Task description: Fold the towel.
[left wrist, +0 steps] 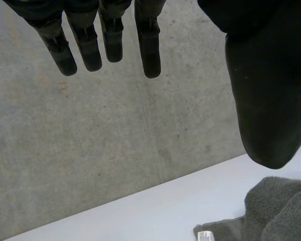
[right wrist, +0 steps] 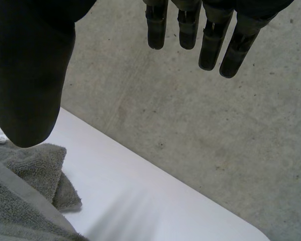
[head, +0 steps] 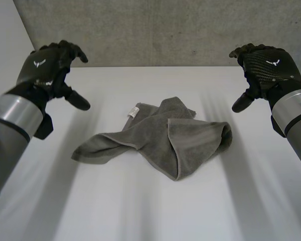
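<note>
Lying in a loose, crumpled heap at the middle of the white table (head: 140, 216) is the grey towel (head: 160, 135), lapped over itself untidily, one flap trailing out toward 8 o'clock and a rounded bulge at 3 o'clock. A small white label (head: 133, 111) shows on its edge at about 11 o'clock. The left hand (head: 47, 68) hangs in the air at 10 o'clock from the towel, well apart from it, its fingers (left wrist: 149, 50) straight and spread away from the thumb, nothing in its grasp. The right hand (head: 263, 65) hovers at 2 o'clock, likewise clear of the cloth, fingers straight, thumb held wide, holding nothing. A grey concrete wall (head: 155, 30) stands behind the table at 12 o'clock
</note>
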`<act>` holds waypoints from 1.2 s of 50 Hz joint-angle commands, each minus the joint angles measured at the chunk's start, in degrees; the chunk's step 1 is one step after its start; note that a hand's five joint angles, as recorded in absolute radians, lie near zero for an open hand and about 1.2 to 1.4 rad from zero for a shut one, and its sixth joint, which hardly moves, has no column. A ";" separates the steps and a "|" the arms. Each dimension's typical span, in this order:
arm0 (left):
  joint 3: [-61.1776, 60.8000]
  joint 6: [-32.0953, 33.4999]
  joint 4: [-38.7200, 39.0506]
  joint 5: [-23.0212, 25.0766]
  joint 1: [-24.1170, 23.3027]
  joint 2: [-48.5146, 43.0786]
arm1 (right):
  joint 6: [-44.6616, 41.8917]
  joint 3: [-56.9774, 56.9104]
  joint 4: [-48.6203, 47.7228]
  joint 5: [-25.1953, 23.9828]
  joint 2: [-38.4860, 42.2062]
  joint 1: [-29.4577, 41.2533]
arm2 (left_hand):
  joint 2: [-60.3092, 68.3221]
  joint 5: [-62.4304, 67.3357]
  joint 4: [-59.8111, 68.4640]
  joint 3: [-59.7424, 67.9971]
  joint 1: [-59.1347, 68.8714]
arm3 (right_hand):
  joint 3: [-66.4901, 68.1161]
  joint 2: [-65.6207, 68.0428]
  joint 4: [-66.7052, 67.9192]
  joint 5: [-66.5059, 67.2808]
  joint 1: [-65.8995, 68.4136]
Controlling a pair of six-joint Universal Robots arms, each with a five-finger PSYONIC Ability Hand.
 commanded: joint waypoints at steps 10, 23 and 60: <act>14.70 -0.11 -18.25 -3.49 -7.07 -8.56 | 0.35 -3.99 8.90 1.13 0.88 0.69 | -2.30 -0.62 -2.56 -2.27 -2.37 | -4.02 -4.12 -4.64 -3.28 -3.10; 14.00 0.24 -18.16 -7.27 -8.22 -8.92 | 0.00 -4.16 8.90 1.31 0.97 0.78 | -2.47 -0.79 -2.73 -2.44 -2.54 | -4.02 -4.12 -4.64 -3.28 -3.10; 4.15 13.51 -13.59 0.82 3.12 -12.78 | -21.27 -7.85 6.09 -16.62 12.49 2.45 | -3.47 -1.80 -3.74 -3.45 -3.55 | -4.02 -4.12 -4.64 -3.28 -3.10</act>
